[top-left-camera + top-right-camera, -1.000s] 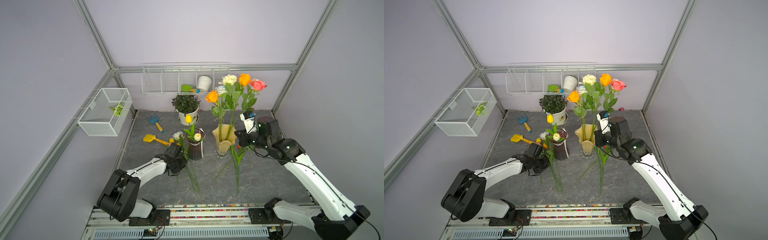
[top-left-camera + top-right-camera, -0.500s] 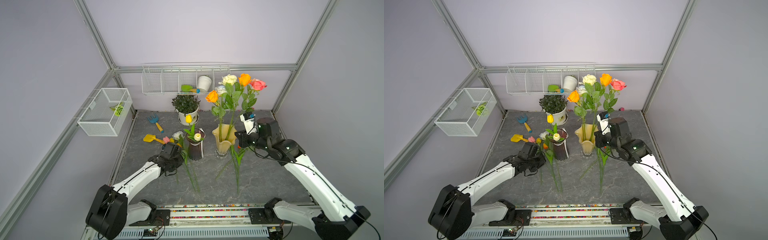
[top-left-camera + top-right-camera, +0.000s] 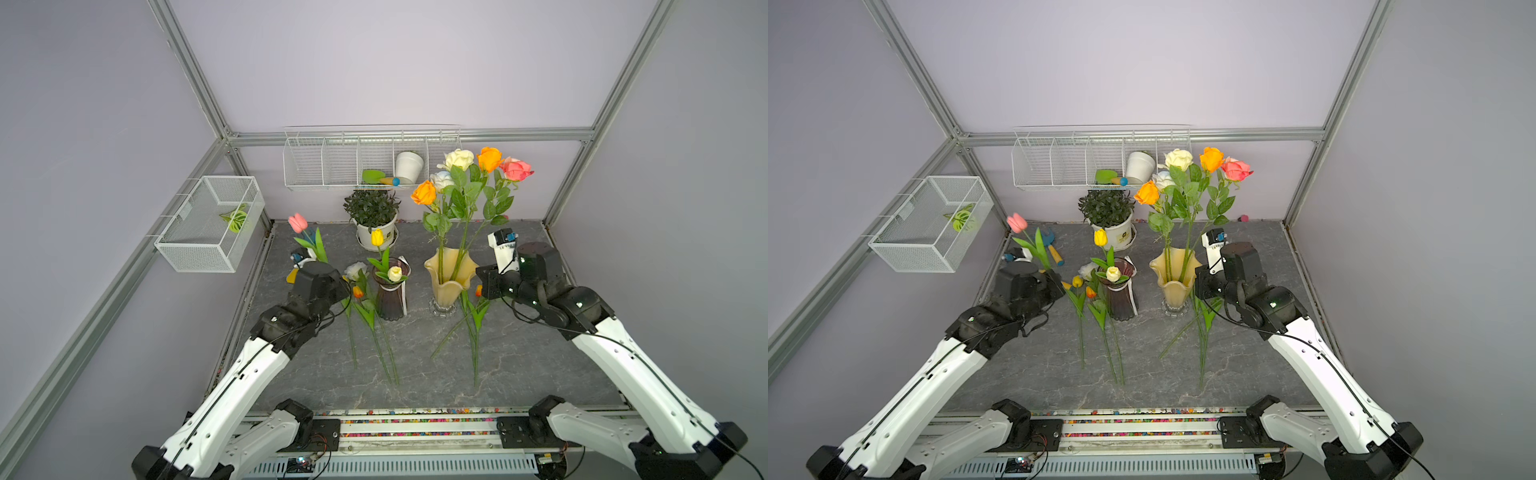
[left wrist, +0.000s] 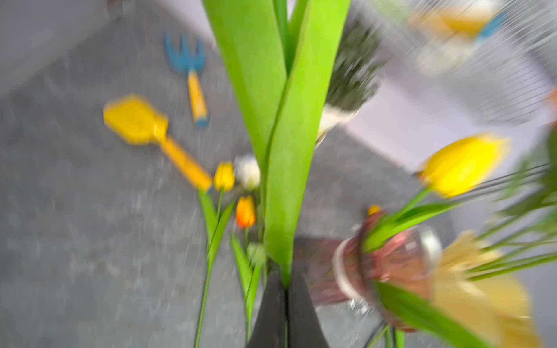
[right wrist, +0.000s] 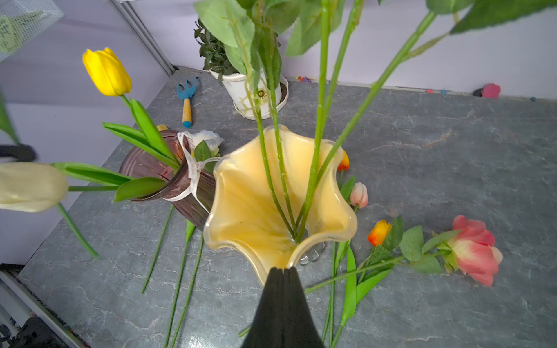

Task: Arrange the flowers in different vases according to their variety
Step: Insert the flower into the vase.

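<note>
While left jaws clamp one tulip [image 3: 297, 222], closed right jaws face five vased roses [image 3: 489, 159].

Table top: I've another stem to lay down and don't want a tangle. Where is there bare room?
Bare table lies between the left bunch of loose flowers and the right bunch; also between the right bunch and the right arm, and behind the yellow vase, toward the back. Crowded: around the purple vase and by the toy shovel.
</note>
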Tool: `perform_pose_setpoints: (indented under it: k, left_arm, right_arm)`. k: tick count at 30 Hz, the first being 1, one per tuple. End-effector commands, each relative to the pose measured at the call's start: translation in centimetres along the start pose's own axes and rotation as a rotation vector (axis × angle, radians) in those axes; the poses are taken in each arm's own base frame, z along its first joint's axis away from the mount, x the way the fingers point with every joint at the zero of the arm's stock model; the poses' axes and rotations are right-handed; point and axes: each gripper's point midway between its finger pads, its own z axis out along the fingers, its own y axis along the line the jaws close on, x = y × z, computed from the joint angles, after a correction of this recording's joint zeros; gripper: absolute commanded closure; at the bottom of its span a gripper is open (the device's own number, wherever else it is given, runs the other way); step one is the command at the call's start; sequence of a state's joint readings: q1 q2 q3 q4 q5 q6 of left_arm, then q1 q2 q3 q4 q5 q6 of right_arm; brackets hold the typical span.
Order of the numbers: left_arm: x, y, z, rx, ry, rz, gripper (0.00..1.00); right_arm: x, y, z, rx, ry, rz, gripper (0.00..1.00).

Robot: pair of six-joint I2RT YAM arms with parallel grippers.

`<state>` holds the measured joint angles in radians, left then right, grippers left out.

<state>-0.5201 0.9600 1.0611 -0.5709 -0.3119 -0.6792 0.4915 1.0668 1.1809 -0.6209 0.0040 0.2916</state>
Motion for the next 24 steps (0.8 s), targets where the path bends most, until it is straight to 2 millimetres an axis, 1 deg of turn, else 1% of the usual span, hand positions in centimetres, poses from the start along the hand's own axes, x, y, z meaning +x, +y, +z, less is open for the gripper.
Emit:
perform_pose_setpoints:
  k: [1, 3, 5, 7, 9, 12, 16, 19, 24]
  left_arm:
    - [-6.5, -2.7, -3.0, 0.058, -0.213, 0.14, 1.0]
    - [-9.1, -4.9, -4.8, 0.138, -0.292, 0.174, 1.0]
    - [-11.0, -6.9, -6.3, 0.215, -0.359, 0.2, 1.0]
    - [-12.3, -8.7, -7.2, 0.29, -0.416, 0.223, 1.0]
    - [-12.9, -9.8, -7.3, 0.335, -0.455, 0.235, 1.0]
    - [-12.7, -10.7, -6.4, 0.386, -0.49, 0.239, 1.0]
    - [-11.3, -10.9, -4.5, 0.424, -0.507, 0.229, 1.0]
    - [-10.5, -10.9, -3.4, 0.44, -0.521, 0.225, 1.0]
    - [-9.4, -10.0, -1.5, 0.406, -0.508, 0.197, 1.0]
  right_arm:
    - [1.9, 0.0, -0.4, -0.01, 0.024, 0.036, 0.99]
    - [2.7, 0.6, -0.7, -0.057, 0.021, 0.023, 0.97]
    - [3.4, 1.0, -1.1, -0.09, 0.026, 0.011, 0.96]
    - [4.1, 1.1, -1.2, -0.103, 0.04, 0.01, 0.96]
    - [4.5, 0.9, -1.1, -0.096, 0.051, 0.016, 0.96]
    - [4.5, 0.9, -0.9, -0.094, 0.051, 0.03, 0.96]
    - [4.3, 0.9, -0.8, -0.093, 0.045, 0.038, 0.96]
    - [4.3, 0.8, -0.8, -0.085, 0.048, 0.039, 0.96]
    - [4.5, 0.5, -0.9, -0.074, 0.049, 0.044, 0.96]
